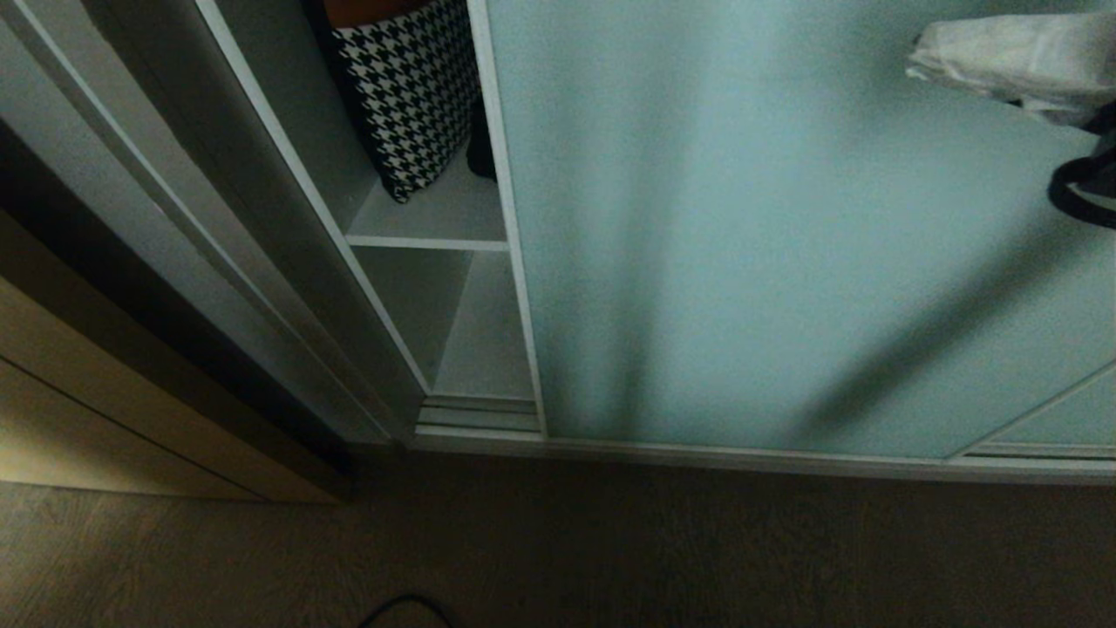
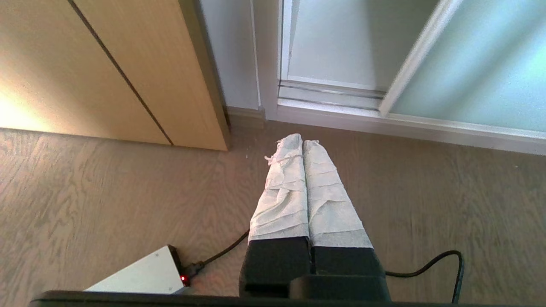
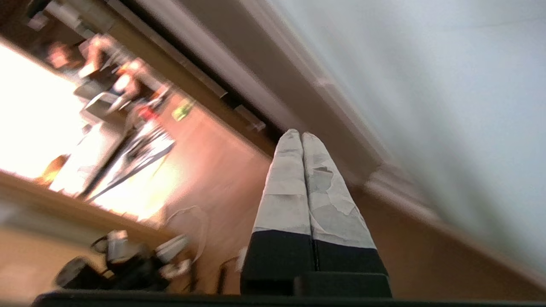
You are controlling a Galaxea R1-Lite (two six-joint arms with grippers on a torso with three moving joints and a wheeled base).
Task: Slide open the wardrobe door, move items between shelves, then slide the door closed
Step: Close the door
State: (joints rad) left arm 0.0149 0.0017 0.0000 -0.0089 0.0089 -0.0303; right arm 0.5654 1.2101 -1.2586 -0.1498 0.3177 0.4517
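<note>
Frosted blue-green glass fills most of my head view: the sliding door (image 1: 767, 227) covers nearly the whole wardrobe and leaves only a narrow gap open at its left edge. Through this gap I see the houndstooth bag (image 1: 408, 92) with its orange top, standing on the upper shelf (image 1: 436, 222) and leaning against the side wall. Something black (image 1: 481, 144) is just behind the door frame beside it; I cannot tell what it is. The lower shelf (image 1: 484, 340) lies below.

My right gripper (image 3: 302, 135) is raised in front of the glass, at the upper right of the head view, and its wrapped fingers (image 1: 1003, 57) are pressed together with nothing between them. My left gripper (image 2: 303, 143) hangs low over the wooden floor (image 2: 106, 192), pointing toward the door track (image 2: 332, 91), also clenched and empty. Beside it lie a grey box (image 2: 140, 277) with a red light and a black cable (image 2: 431, 264).
</note>
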